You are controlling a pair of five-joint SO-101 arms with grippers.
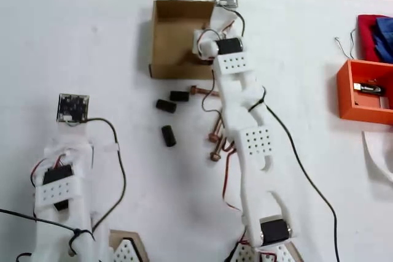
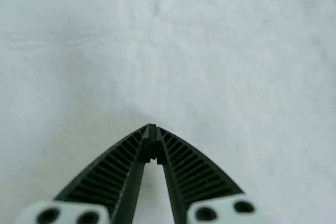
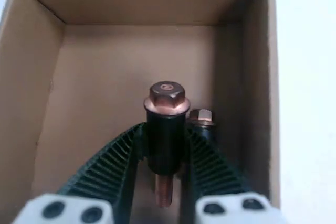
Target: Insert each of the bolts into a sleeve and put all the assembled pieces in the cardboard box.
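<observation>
Since the right hand point(image 3: 165, 135) is clamped on a bolt-and-sleeve piece point(image 3: 166, 103) over the cardboard box point(image 3: 47, 77), right beside a finished piece point(image 3: 200, 118) already inside, I'd say this is the drop-off step. Next up: just open and let go. The left hand point(image 2: 152, 132) sits pinched closed on nothing over the tabletop point(image 2: 210, 51), and three sleeves point(image 1: 166, 106) and loose bolts point(image 1: 215, 145) wait.

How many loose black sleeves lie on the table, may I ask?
3: two sleeves close together just outside the cardboard box, a third nearer the arms' bases; the right arm may hide more.
</observation>
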